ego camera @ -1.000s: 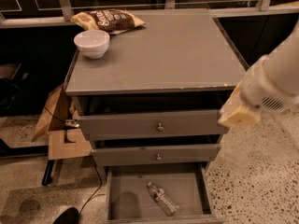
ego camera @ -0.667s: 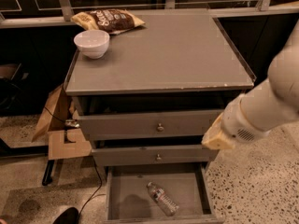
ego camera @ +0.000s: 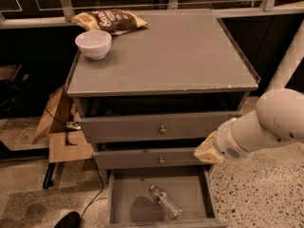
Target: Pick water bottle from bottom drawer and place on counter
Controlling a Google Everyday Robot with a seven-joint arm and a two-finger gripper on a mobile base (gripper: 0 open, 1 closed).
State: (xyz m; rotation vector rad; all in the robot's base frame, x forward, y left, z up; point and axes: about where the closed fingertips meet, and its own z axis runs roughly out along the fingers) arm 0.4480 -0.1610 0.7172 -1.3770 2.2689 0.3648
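The water bottle (ego camera: 165,202) lies on its side in the open bottom drawer (ego camera: 128,196), cap toward the back left. The counter (ego camera: 166,56) is the grey cabinet top above. My gripper (ego camera: 208,150) is at the end of the white arm (ego camera: 266,122) that comes in from the right. It hangs at the right end of the middle drawer front, above the right back corner of the bottom drawer and well above the bottle. It is apart from the bottle.
A white bowl (ego camera: 93,43) and a chip bag (ego camera: 109,20) sit at the counter's back left. The two upper drawers (ego camera: 163,129) stand slightly ajar. Cardboard pieces (ego camera: 61,127) and a cable lie on the floor to the left.
My arm has swung down and to the left, from beside the top drawer to beside the middle drawer. The bottle has not moved.
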